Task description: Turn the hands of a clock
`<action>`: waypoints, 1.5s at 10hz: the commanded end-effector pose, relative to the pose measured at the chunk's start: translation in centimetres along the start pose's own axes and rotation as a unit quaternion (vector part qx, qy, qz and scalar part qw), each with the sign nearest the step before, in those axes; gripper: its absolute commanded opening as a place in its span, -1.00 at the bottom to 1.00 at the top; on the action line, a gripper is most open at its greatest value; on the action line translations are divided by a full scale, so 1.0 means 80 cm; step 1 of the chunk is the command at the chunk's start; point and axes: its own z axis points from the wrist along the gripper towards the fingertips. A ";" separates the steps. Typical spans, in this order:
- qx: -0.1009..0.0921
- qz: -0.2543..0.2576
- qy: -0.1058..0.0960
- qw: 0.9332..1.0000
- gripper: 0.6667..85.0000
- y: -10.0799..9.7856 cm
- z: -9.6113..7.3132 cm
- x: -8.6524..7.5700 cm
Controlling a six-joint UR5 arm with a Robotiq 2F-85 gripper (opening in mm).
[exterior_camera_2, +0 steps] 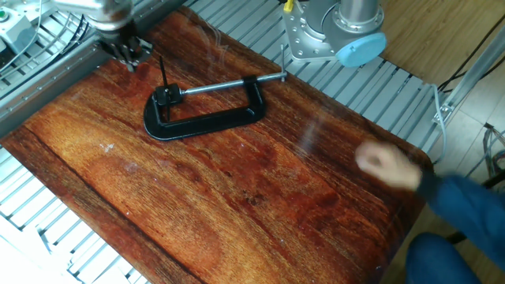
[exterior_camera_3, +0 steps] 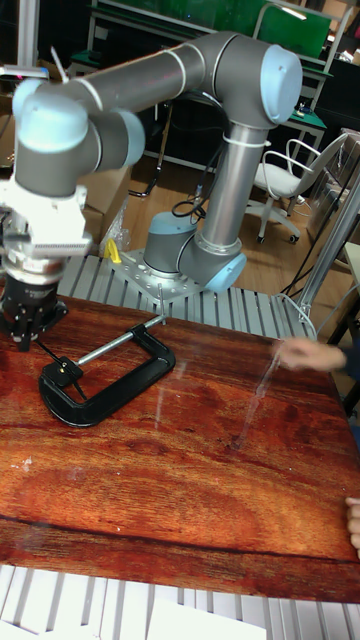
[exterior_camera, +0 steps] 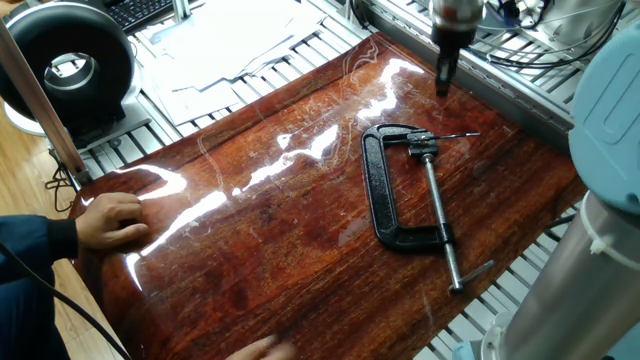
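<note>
A black C-clamp (exterior_camera: 378, 190) (exterior_camera_2: 207, 122) (exterior_camera_3: 112, 388) with a long silver screw rod (exterior_camera: 438, 215) lies flat on the wooden board. A small black piece (exterior_camera_2: 166, 95), the clock as far as I can tell, sits in its jaw. The hands (exterior_camera: 458, 135) (exterior_camera_2: 162, 72) (exterior_camera_3: 48, 352) stick out of it as a thin dark pointer. My gripper (exterior_camera: 443, 85) (exterior_camera_2: 130, 59) (exterior_camera_3: 22, 338) hangs just beyond the jaw end, a short way from the pointer's tip. Its fingers look closed together and hold nothing.
A person's hand (exterior_camera: 110, 220) (exterior_camera_2: 387, 167) (exterior_camera_3: 305, 352) rests at the board's far end from the clamp. The glossy wooden board (exterior_camera: 280, 250) lies on a slatted aluminium table. The robot base (exterior_camera_2: 331, 35) stands beside the clamp's handle end. A black round device (exterior_camera: 65, 65) and papers (exterior_camera: 230, 40) lie off the board.
</note>
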 end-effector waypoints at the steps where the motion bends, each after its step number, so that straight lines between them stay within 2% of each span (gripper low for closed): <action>1: -0.014 -0.044 0.007 0.999 -0.99 0.019 0.037 0.031; 4: -0.010 -0.071 0.011 0.997 -0.99 0.012 0.042 0.039; 9: -0.011 -0.072 0.026 0.997 -0.99 0.012 0.037 0.049; 10: -0.015 -0.074 0.031 0.997 -0.99 0.014 0.037 0.052; 12: -0.042 -0.063 0.063 0.995 -0.99 0.031 0.034 0.075; 13: -0.047 -0.050 0.070 0.995 -0.99 0.034 0.033 0.079; 15: -0.038 -0.033 0.066 0.997 -0.99 0.030 0.034 0.075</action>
